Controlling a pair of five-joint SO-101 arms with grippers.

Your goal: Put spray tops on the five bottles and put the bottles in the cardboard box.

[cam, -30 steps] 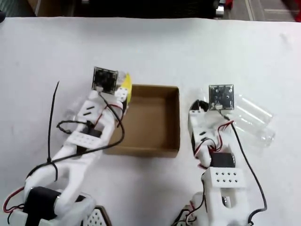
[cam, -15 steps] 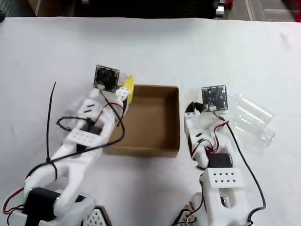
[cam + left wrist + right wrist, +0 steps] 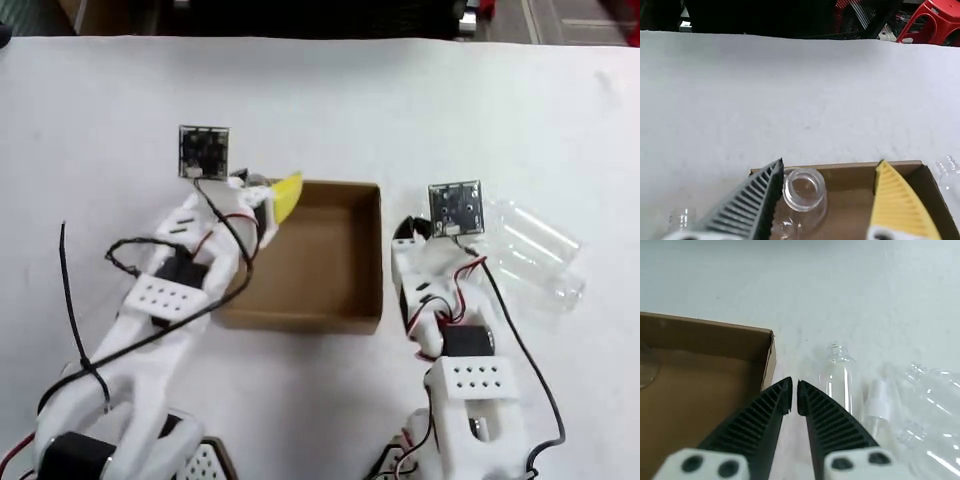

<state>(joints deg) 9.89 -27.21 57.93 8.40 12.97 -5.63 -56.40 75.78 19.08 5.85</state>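
At the cardboard box [image 3: 300, 320] corner nearest the left arm [image 3: 160, 295], I log one clear plastic bottle [image 3: 802, 192]: transparent, round-shouldered, neck uncapped and open. It sits inside the box against the far wall, its mouth touching the black ribbed finger [image 3: 752, 205]. The left gripper [image 3: 830, 163] is spread wide and has hold of nothing. Its yellow ribbed finger [image 3: 895, 200] is well apart from the bottle.

Box: plain brown card, squarish, open top, matte floor. Table [image 3: 400, 110]: white, matte.

The left arm is stretched forward and angled in toward the box, wrist over its rim.

The right arm [image 3: 470, 380] stands beside the box's opposite wall, pointing toward the table's far edge. Right gripper [image 3: 794, 388]: both fingers black and ribbed, closed to a thin slit with nothing between them, tips low over the table just outside the box corner.

Beyond it the loose bottles [image 3: 840, 372] lie in a cluster on the table, clear and glossy. The nearest is uncapped. One neighbour [image 3: 876, 405] carries a pale top; I cannot tell what kind.
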